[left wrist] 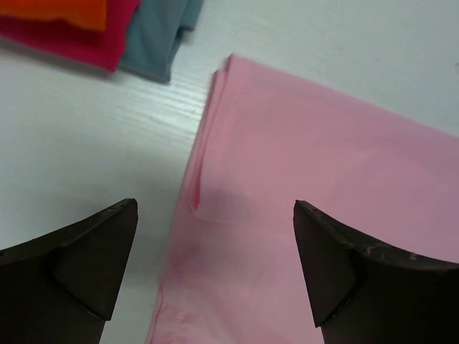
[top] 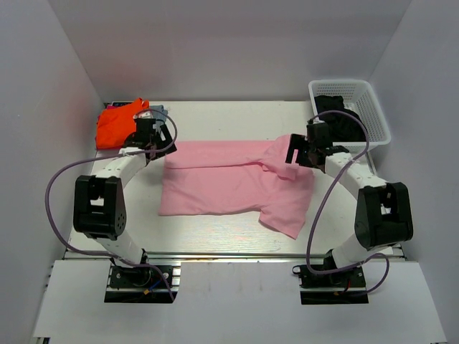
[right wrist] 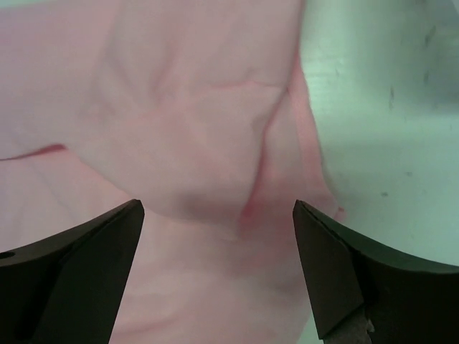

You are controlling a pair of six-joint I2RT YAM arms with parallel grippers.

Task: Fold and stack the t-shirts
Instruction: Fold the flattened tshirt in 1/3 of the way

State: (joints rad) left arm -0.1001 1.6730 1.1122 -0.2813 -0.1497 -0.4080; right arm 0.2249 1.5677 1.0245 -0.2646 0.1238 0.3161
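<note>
A light pink t-shirt (top: pixel 229 183) lies partly folded on the white table, its far edge turned over and one sleeve reaching toward the front right. My left gripper (top: pixel 152 143) hangs open and empty above the shirt's far left corner (left wrist: pixel 301 186). My right gripper (top: pixel 300 156) hangs open and empty above the folded right end of the shirt (right wrist: pixel 193 143). A stack of folded shirts, orange (top: pixel 118 125) on top, red (left wrist: pixel 79 39) and grey-blue (left wrist: pixel 158 36) below, lies at the far left. A black shirt (top: pixel 343 118) lies in the basket.
A white plastic basket (top: pixel 373 100) stands at the far right corner. White walls close in the table on the left, back and right. Purple cables loop from both arms over the table's sides.
</note>
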